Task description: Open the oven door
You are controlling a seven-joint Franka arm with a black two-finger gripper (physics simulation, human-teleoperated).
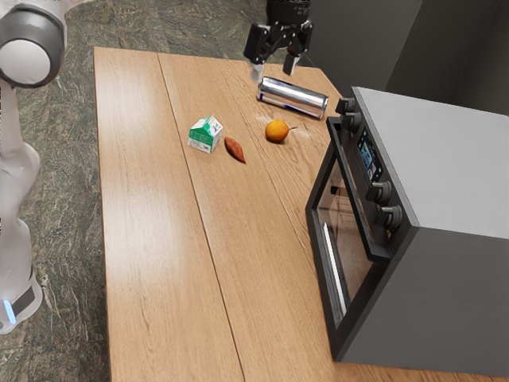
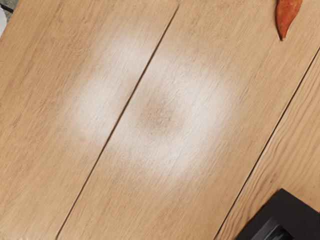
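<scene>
Oven door (image 1: 351,239) is standing closed, facing the exterior view's left, on the oven (image 1: 461,167). Nearby, a silver can (image 1: 292,98) is lying on its side, with an orange fruit (image 1: 277,131), a reddish sweet potato (image 1: 235,149) and a carton (image 1: 205,135) resting on the worktop (image 1: 151,239). The pincer (image 1: 273,70) is hovering above the worktop, fingers standing apart, gripping nothing.

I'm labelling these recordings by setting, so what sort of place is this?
Probably a simulated kitchen or a dining area: a countertop oven with knobs stands on a wooden table, with a small gabled carton and an orange fruit nearby.
</scene>
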